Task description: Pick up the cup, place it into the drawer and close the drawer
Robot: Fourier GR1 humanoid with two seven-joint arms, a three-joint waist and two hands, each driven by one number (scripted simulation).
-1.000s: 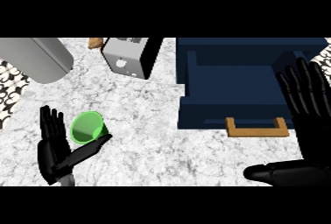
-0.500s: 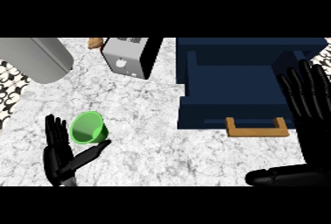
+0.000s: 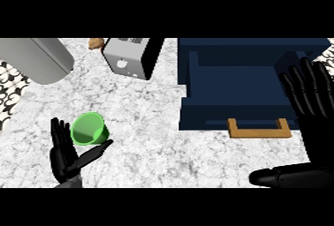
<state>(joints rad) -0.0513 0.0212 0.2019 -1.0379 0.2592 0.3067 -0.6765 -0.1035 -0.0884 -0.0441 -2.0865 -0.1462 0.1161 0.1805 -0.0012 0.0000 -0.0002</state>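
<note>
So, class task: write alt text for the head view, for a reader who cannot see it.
An open left hand is beside a green cup on a marble counter. At right, a navy drawer with a wooden handle stands open by the open right hand; a toaster sits behind.

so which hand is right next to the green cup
The left hand, low at the view's left: its open fingers and thumb flank the green cup. The right hand is open too, but far off beside the blue drawer.
</note>
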